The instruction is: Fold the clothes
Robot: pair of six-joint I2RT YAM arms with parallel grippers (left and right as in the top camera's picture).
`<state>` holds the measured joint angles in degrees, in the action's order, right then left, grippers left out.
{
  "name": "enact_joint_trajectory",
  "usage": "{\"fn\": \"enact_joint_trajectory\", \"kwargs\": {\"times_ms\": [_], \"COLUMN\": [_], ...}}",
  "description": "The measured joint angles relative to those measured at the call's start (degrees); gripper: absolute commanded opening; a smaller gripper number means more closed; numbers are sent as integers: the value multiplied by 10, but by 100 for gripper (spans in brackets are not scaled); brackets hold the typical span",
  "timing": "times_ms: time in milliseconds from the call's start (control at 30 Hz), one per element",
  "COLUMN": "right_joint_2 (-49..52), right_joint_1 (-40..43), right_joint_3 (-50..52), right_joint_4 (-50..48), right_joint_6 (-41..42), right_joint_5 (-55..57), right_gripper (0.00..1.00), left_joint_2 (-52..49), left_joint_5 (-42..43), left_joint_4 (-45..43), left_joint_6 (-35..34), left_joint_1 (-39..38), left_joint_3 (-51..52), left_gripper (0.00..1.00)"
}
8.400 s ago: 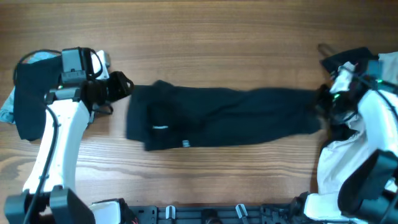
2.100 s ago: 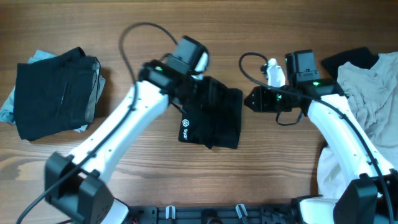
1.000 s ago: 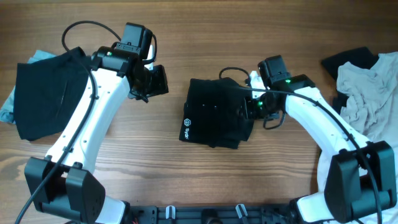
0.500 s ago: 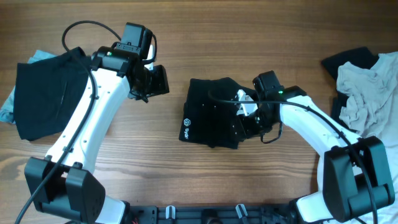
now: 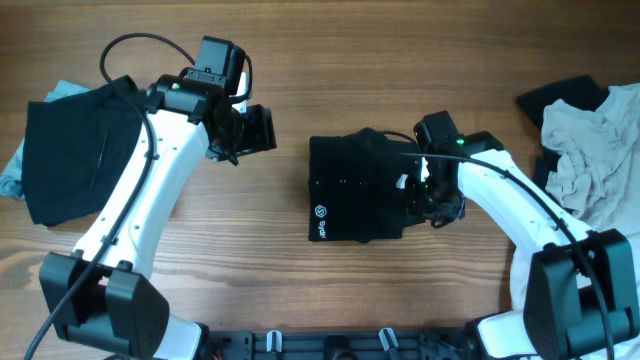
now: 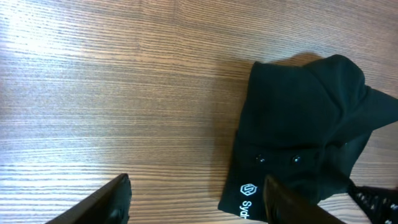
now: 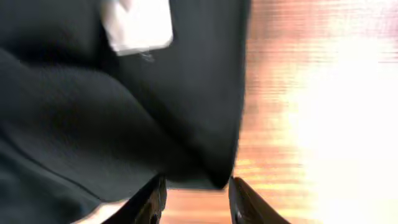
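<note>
Where overhead hides it, the wrist view shows right gripper (image 7: 198,188) closing on the 3 o'clock edge of black garment (image 5: 355,190); left gripper (image 6: 196,190) spread, empty

L arm (image 5: 150,170) bent, jaws wide open; R arm (image 5: 520,205) reaching inward, jaws closing on cloth (image 5: 350,185).

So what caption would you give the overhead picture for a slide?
Folding laundry: right arm reaches for the folded black garment; left arm waits, jaws open.
</note>
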<state>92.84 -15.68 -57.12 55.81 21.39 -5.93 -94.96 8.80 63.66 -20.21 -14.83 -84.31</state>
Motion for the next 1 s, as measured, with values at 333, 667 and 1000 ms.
{"fn": "enact_joint_trajectory", "kwargs": {"times_ms": [333, 667, 1000], "right_joint_2": [-19, 92, 87], "right_joint_1": [14, 14, 14], "right_joint_3": [2, 15, 4], "right_joint_4": [-159, -190, -124], "right_joint_6": [-52, -68, -90], "right_joint_5": [-138, -155, -155], "right_gripper": [11, 8, 8], "left_joint_2": [-27, -155, -216], "left_joint_5": [177, 275, 376], "left_joint_4": [-180, -387, -467], "left_joint_6": [0, -67, -121], "left_joint_1": [-7, -76, -113], "left_joint_3": [113, 209, 206], "left_gripper": [85, 85, 4]}}
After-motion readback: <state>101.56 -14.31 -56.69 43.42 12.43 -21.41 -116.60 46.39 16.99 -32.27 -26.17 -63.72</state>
